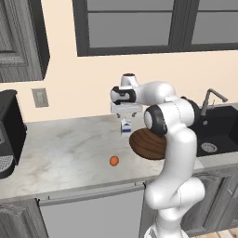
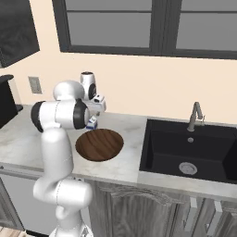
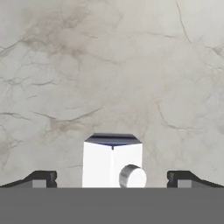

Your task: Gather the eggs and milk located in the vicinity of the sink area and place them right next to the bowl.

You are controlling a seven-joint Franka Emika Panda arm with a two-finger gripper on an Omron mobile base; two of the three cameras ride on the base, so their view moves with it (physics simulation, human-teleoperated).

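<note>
**Carton set down by the bowl, egg left out near the front edge**

Nearest the worktop's point(image 1: 65, 148) front edge lay the egg point(image 1: 114, 161), alone on the pale marble and well apart from everything else, a fair way toward the coffee-machine end from the bowl point(image 1: 146, 144). By the look of it, this half of the job was not done: the egg was not next to the bowl and nothing was reaching for it.

Further in sat the bowl, wide and dark-grained, roughly midway between the front edge and the back wall, with the black sink point(image 2: 190, 148) and its faucet point(image 2: 196, 115) beyond it toward the other end of the worktop. Nothing lay in or around the basin that could be made out.

Just behind the bowl, toward the wall, stood the milk point(image 1: 125, 127), upright on the marble and close beside the bowl's rim; whether the two touched could not be told. That placement looked finished, or nearly so.

Directly above the carton hung the claw point(image 1: 125, 114), pointing straight down, with its jaws spread wide and gripping nothing. In the hand view the carton's gabled top and cap point(image 3: 113, 159) sat between the two dark fingertips point(image 3: 41, 178) with clear marble on both sides, so the fingers stood off it. The arm rose from the base, folded at a high elbow over the bowl, and ran its forearm level toward the wall before the wrist dropped to vertical.
</note>
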